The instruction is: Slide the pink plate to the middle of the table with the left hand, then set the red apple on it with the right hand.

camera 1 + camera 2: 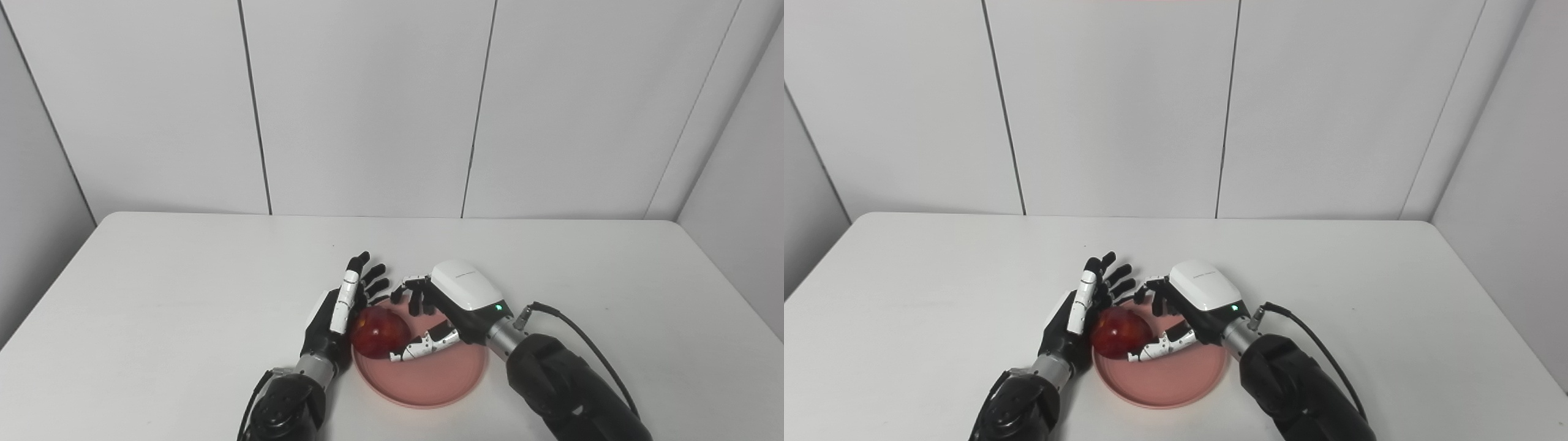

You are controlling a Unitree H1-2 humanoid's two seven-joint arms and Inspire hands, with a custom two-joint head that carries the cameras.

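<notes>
The round pink plastic plate (429,376) lies low in the frame's centre on the white rectangular table (153,294). The glossy red apple (380,331) sits on its left edge, between the black-and-white left hand (337,312) and right hand (444,309).

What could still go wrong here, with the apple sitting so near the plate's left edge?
1. The red apple rests at the left rim of the pink plate; it might roll off onto the table once released.
2. The left hand stands open right against the apple; pulling it away could nudge the fruit.
3. The right hand has fingers by the apple; withdrawing might drag it.
</notes>
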